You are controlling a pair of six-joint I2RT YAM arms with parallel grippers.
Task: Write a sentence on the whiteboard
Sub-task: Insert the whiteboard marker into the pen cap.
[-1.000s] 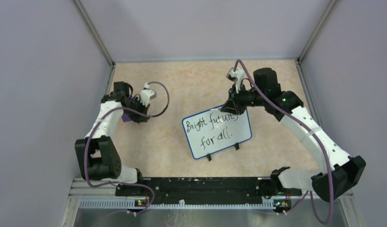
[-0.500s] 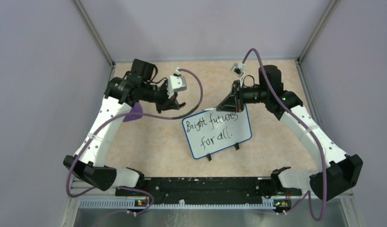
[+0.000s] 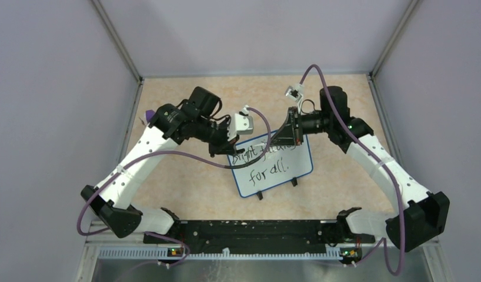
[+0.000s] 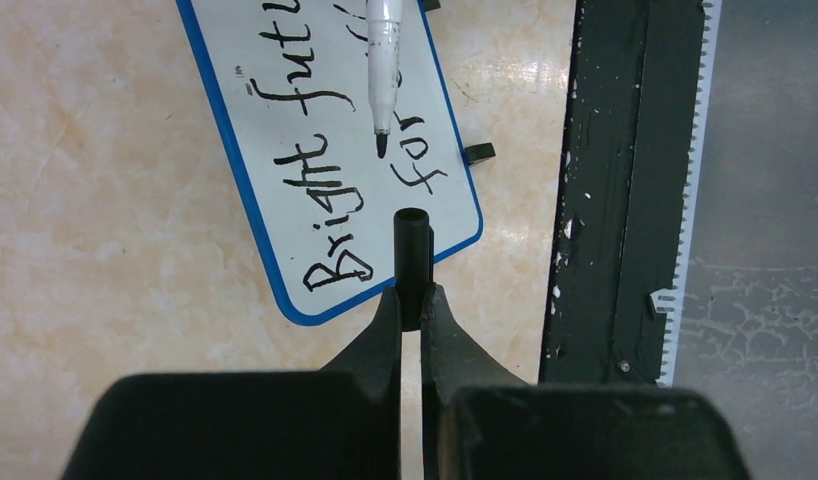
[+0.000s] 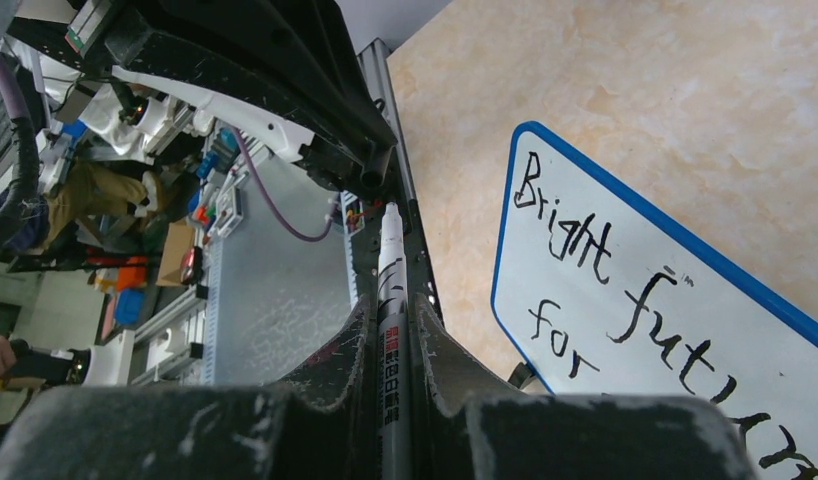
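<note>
The small blue-framed whiteboard (image 3: 300,161) stands mid-way across the beige marbled surface (image 3: 191,188), and its black handwritten sentence (image 4: 330,170) looks finished. The right jaws pinch a white marker pen (image 5: 391,290). The left jaws pinch a black cap (image 4: 412,245) facing its tip. Capping seems next: align, then push together.

Just ahead of the left claw (image 4: 412,295), black handwritten lettering (image 4: 325,190) on the small blue-framed white board (image 4: 225,40) reads "Bright futu…" over "for all."; red print on the right claw's (image 5: 392,310) white marker pen (image 5: 390,255) is illegible.
</note>
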